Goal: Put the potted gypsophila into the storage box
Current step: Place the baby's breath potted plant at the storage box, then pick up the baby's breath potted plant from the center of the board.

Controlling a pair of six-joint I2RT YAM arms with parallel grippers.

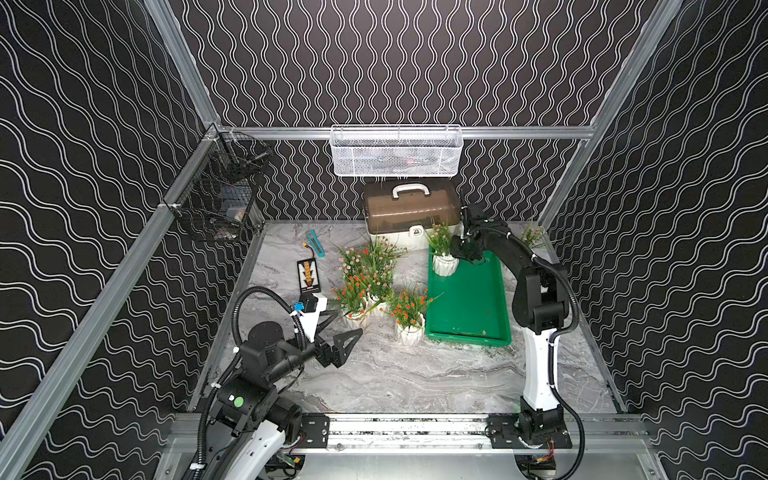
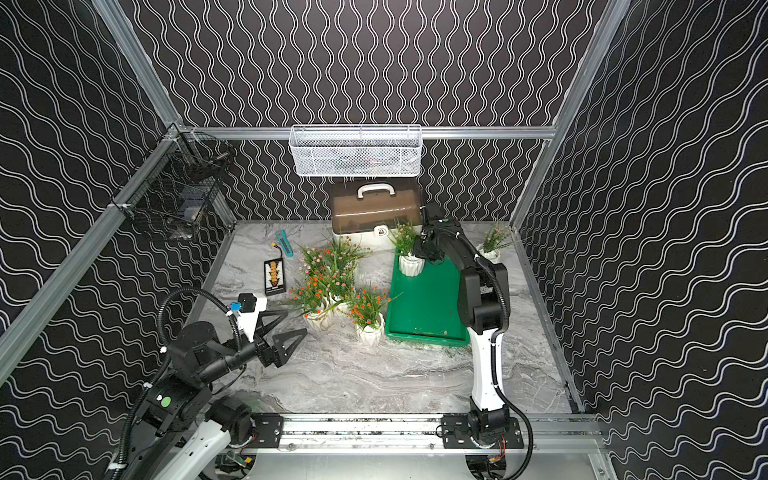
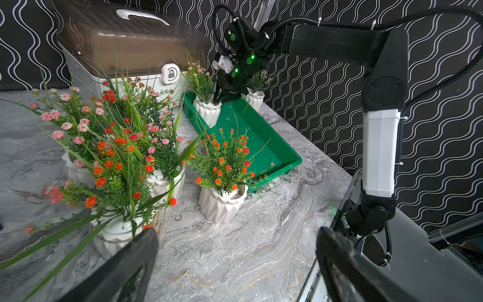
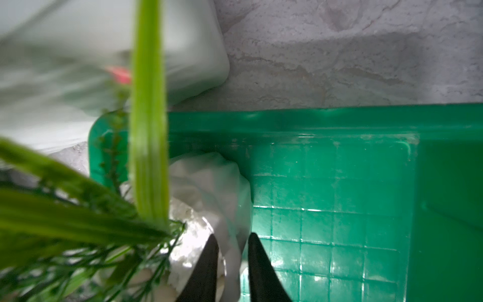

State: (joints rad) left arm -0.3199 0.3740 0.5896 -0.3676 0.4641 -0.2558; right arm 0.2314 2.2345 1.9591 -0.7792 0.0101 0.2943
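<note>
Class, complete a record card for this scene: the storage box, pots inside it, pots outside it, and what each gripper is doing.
Storage box: green tray on the marble table.
Pots inside: one pot in the box, standing in its far corner.
Pots outside: five, a cluster of four pots left of the box and a lone pot beyond the right arm.
Right gripper: jaws astride that boxed pot's rim; grip unclear.
Left gripper: jaws wide open, empty, near the cluster.
</note>
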